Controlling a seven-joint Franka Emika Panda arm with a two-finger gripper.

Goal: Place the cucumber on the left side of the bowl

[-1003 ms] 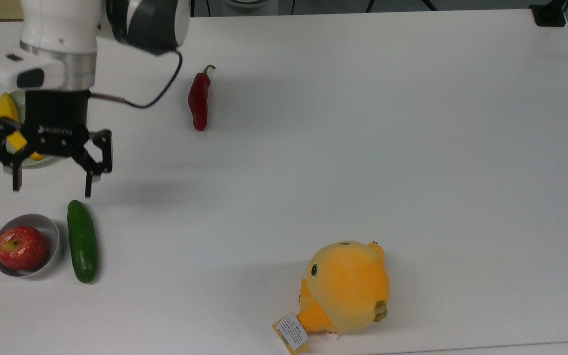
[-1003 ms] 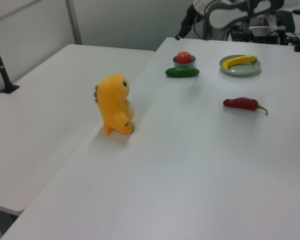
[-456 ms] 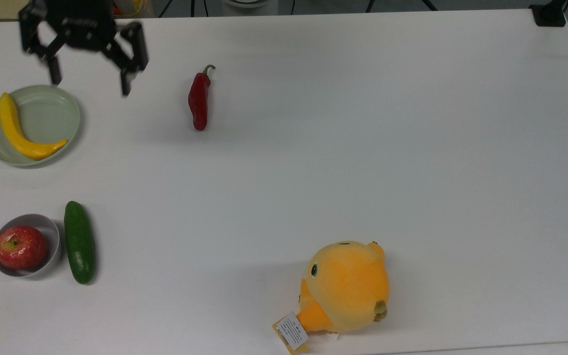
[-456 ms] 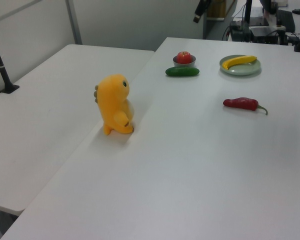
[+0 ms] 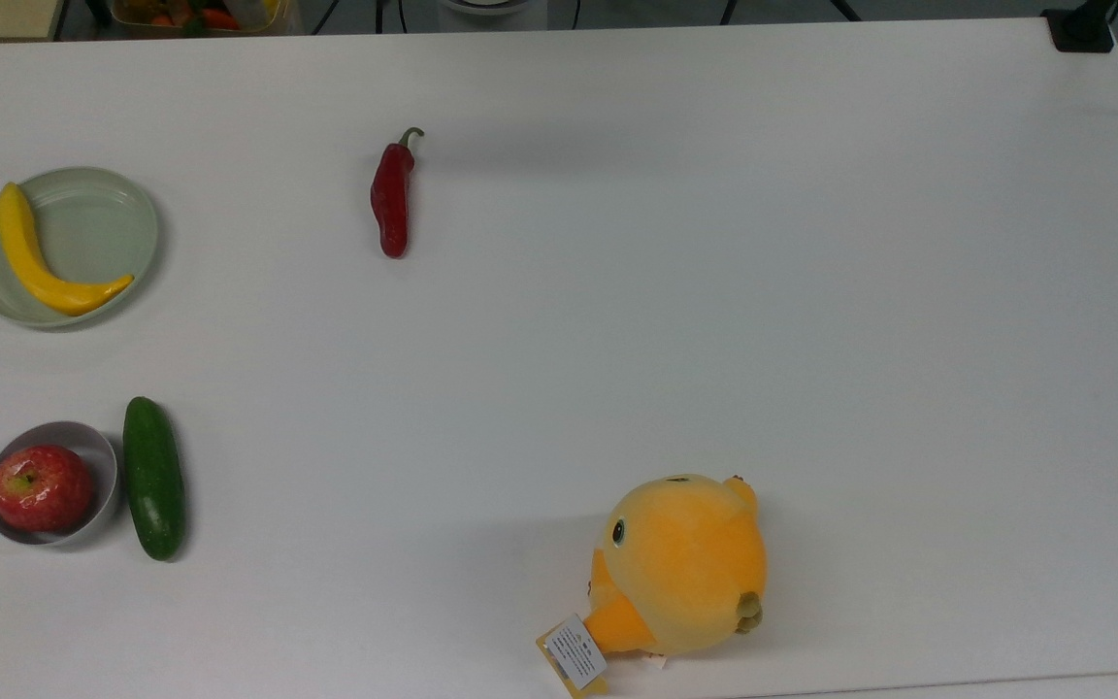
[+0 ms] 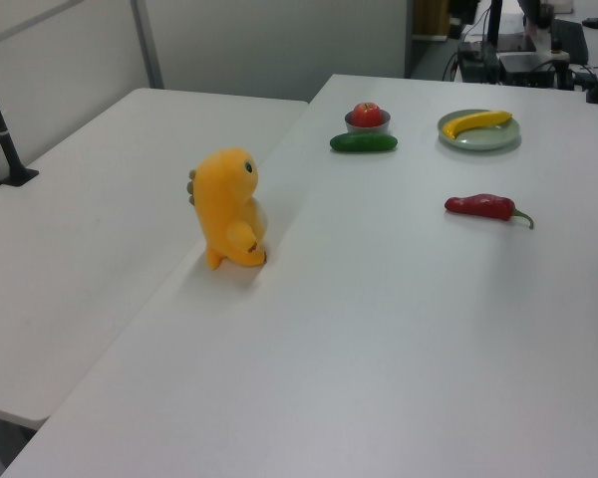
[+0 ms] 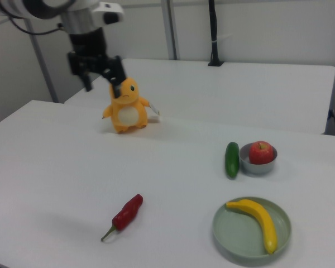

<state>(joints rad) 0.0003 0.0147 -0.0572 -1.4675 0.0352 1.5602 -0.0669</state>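
Black two-finger gripper (image 7: 103, 84) is up in the air at the right view's upper left, fingers (image 7: 88, 84) spread apart, nothing between them; it hangs in front of the orange plush dragon toy (image 7: 126, 106) as that camera sees it, well apart from the task items. White arm (image 7: 50, 8) runs off the right view's top-left corner. Smooth dark green cucumber (image 5: 153, 477) lies flat on the white table (image 5: 675, 291), just beside the small round gray bowl (image 5: 105, 464) on the top view's right; whether they touch, can't tell. In the right view the cucumber (image 7: 232, 159) sits on the bowl's (image 7: 257, 166) left; in the left view the cucumber (image 6: 364, 143) lies in front of the bowl (image 6: 368, 124). Red apple (image 5: 41, 487) sits inside the bowl. Shallow pale green plate (image 5: 98, 209) with a yellow banana (image 5: 35, 265) on it is near the bowl, toward the top view's upper left. Red chili pepper (image 5: 392, 197) lies alone, well apart from the plate. Plush toy (image 5: 680, 563) stands near the top view's lower edge, paper tag (image 5: 575, 652) at its base.
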